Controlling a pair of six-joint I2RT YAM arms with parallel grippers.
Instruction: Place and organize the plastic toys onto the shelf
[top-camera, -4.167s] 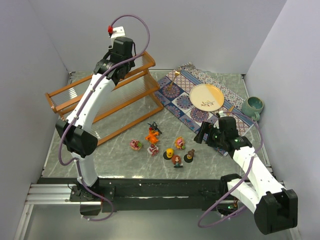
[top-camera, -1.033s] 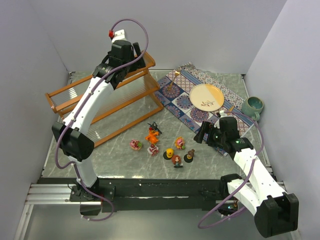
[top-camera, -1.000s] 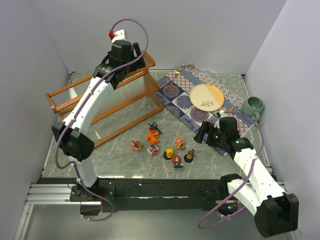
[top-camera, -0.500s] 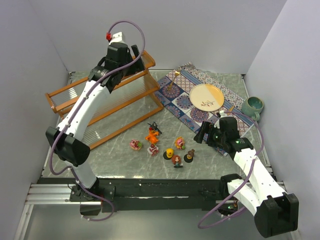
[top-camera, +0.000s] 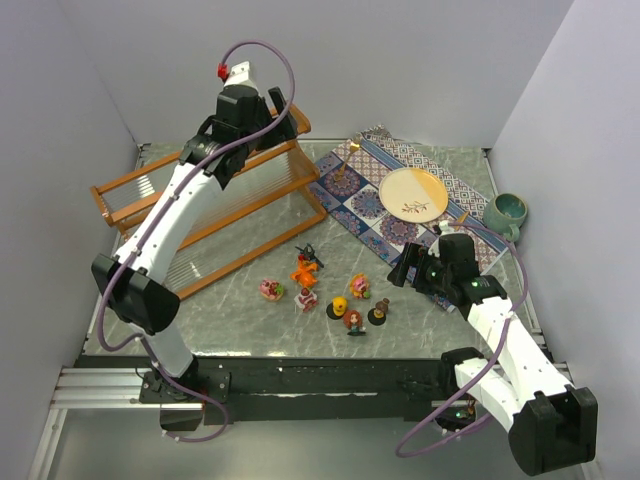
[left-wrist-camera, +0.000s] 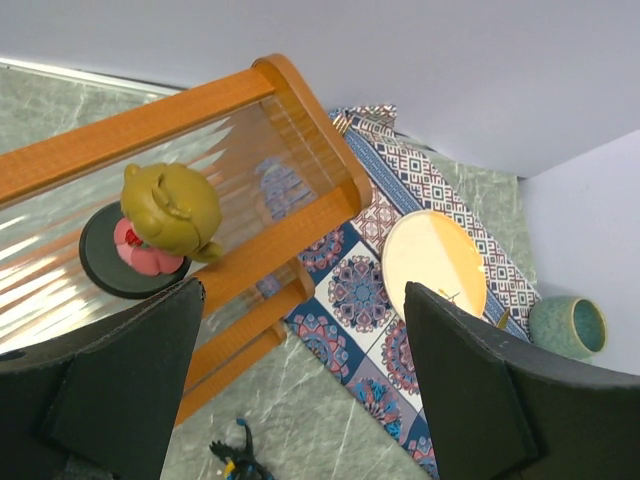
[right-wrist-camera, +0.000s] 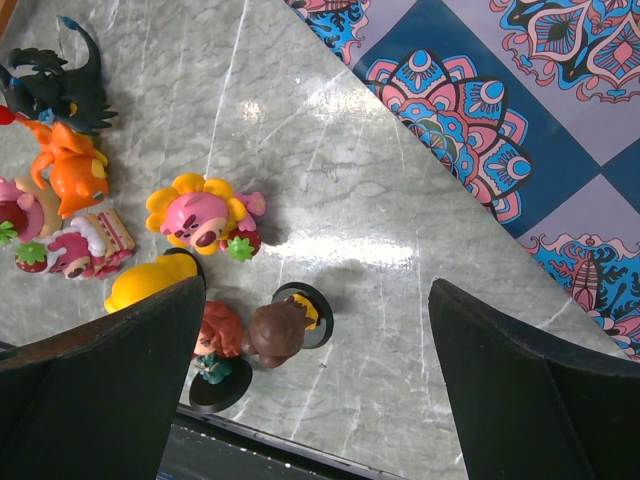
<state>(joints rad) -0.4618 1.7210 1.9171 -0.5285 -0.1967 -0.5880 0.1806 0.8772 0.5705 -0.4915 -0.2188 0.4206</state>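
White left arm (top-camera: 172, 212) stretches high over the shelf (top-camera: 128, 178).

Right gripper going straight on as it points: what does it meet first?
Probably the brown-haired doll, standing nearly centred below the open right gripper; depth is unclear, so it may touch bare table beside it.

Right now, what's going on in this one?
Two arms are sorting plastic toys onto the wooden shelf. The left hand hangs open above one of its clear ribbed tiers, where an olive-headed doll stands on its black base, free of the hand. The right hand, open and holding nothing, hovers over the eight toys grouped on the grey table, nearest a brown-haired doll. None of those eight is on the shelf yet.
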